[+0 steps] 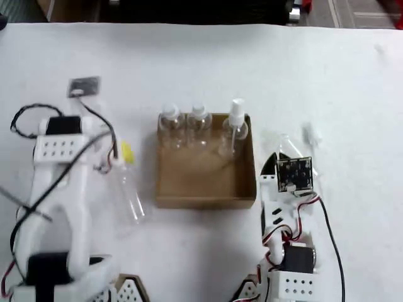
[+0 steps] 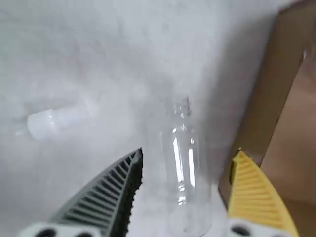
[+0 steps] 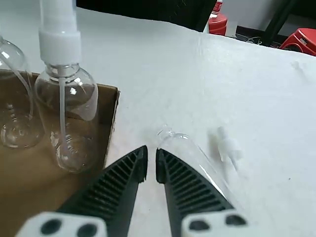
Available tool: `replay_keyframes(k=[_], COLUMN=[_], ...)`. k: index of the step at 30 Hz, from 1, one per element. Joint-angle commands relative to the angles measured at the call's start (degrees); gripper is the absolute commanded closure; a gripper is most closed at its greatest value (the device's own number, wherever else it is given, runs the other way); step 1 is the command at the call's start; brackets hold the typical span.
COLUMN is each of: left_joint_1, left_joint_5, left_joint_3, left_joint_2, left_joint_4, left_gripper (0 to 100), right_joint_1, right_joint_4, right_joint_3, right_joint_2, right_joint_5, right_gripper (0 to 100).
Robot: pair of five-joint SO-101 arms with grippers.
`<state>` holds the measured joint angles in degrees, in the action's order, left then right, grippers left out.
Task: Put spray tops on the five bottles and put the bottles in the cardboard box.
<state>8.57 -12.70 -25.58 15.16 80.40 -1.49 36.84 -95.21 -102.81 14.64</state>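
The cardboard box (image 1: 204,201) sits mid-table. Three clear bottles stand along its far wall. The one at the corner (image 1: 234,133) (image 3: 64,118) carries a white spray top, and the other two (image 1: 184,126) show white tops as well. My left gripper (image 2: 185,170) is open, its grey and yellow fingers on either side of a topless bottle (image 2: 185,163) (image 1: 130,198) lying left of the box. A loose spray top (image 2: 54,121) lies beyond it. My right gripper (image 3: 150,165) is shut with nothing in it. Another topless bottle (image 3: 195,150) (image 1: 286,148) lies beside its fingers, with a spray top (image 3: 228,148) (image 1: 310,134) close by.
The box wall (image 2: 276,98) is close to the yellow finger (image 2: 252,187). A small grey camera board with a black cable sits on my left arm. Open white table stretches beyond the box and to the far right.
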Motion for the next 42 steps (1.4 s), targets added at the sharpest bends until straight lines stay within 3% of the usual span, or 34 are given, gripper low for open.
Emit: replay_keyframes(k=[1,9,17,24,31,35,42], left_joint_1=[-0.57,-0.48,-0.22,-0.22,-0.57,-0.48,-2.24], left_joint_5=[-9.76,-10.81,-12.92,-12.48,-12.48,-9.85,-3.87], left_joint_3=[5.1,5.36,5.36,5.36,6.51,13.89,33.41], left_joint_2=[-7.52,-20.26,-22.55,-22.81,-22.29,-21.14,-14.46], left_joint_4=[-7.65,-14.07,-15.03,-14.86,-14.07,-6.15,15.12], left_gripper=[72,74,75,90,98,98,98], right_joint_1=[-0.4,-0.31,-0.31,-0.31,-0.31,-0.31,-0.31], right_joint_4=[-2.33,-2.33,-2.33,-2.33,-2.33,-2.33,-2.33], right_joint_3=[0.0,0.0,0.0,0.0,-0.09,-0.09,-0.09], right_joint_2=[-0.57,-0.57,-0.48,-0.48,-0.48,-0.48,-0.48], right_joint_5=[0.53,0.53,0.53,0.53,0.62,0.62,0.62], right_gripper=[98.1,98.1,98.1,98.1,98.1,98.1,98.1])
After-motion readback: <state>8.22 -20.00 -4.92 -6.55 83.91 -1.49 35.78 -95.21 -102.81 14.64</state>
